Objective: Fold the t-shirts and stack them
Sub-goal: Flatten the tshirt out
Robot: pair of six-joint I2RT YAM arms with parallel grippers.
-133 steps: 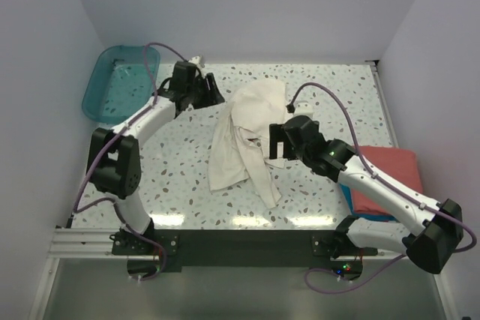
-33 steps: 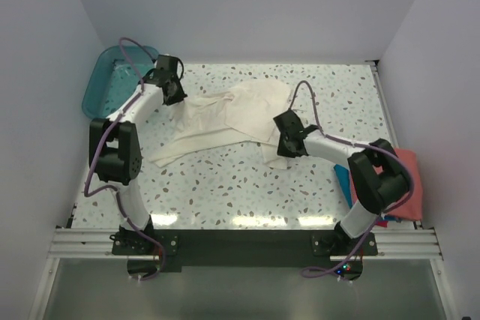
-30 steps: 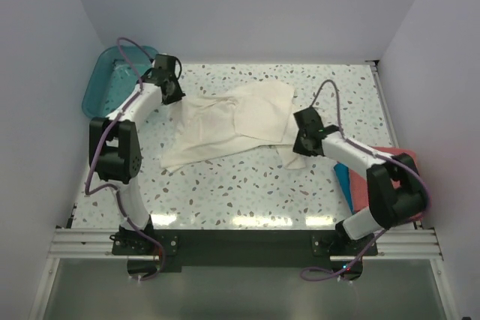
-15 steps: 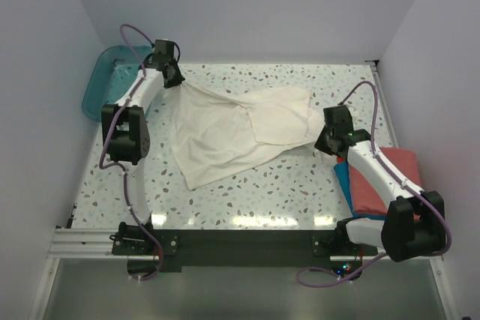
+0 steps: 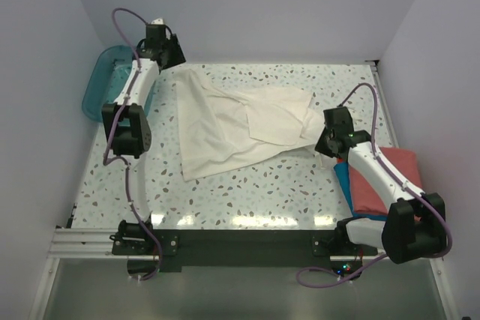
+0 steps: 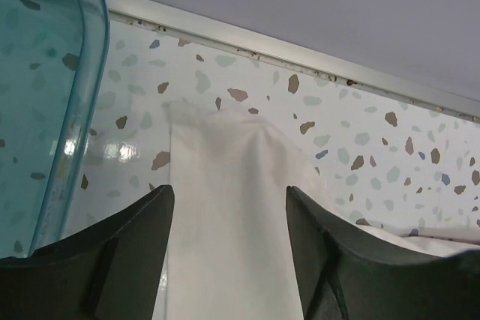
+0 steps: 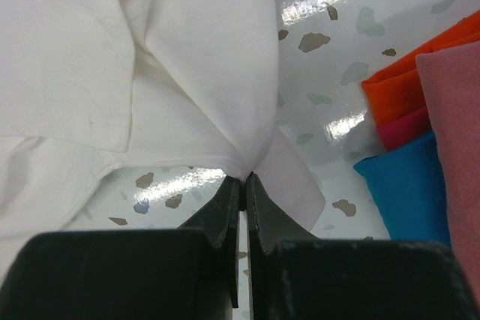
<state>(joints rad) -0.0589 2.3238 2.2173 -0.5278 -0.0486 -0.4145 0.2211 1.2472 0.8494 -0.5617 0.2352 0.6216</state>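
A cream-white t-shirt (image 5: 236, 121) lies spread across the middle of the table, one corner reaching the far left. My left gripper (image 5: 166, 56) hovers open over that far-left corner (image 6: 225, 155), the cloth lying loose between its fingers (image 6: 330, 260). At the shirt's right edge my right gripper (image 5: 324, 140) is shut on a pinch of the cloth (image 7: 244, 174). A salmon-red t-shirt (image 5: 384, 177) lies folded at the right edge on top of a bright blue one (image 7: 409, 192). Red-orange cloth edges (image 7: 405, 99) show between them in the right wrist view.
A translucent teal plastic tub (image 5: 112, 84) stands at the far left corner, close beside my left gripper (image 6: 229, 207). The table's back rail (image 6: 300, 54) and the back wall are just beyond the shirt corner. Side walls enclose the table.
The two arms pulled the cream-white shirt out wide and flat. The left gripper has just opened and let go of the far-left corner; the right one stays shut on its edge.
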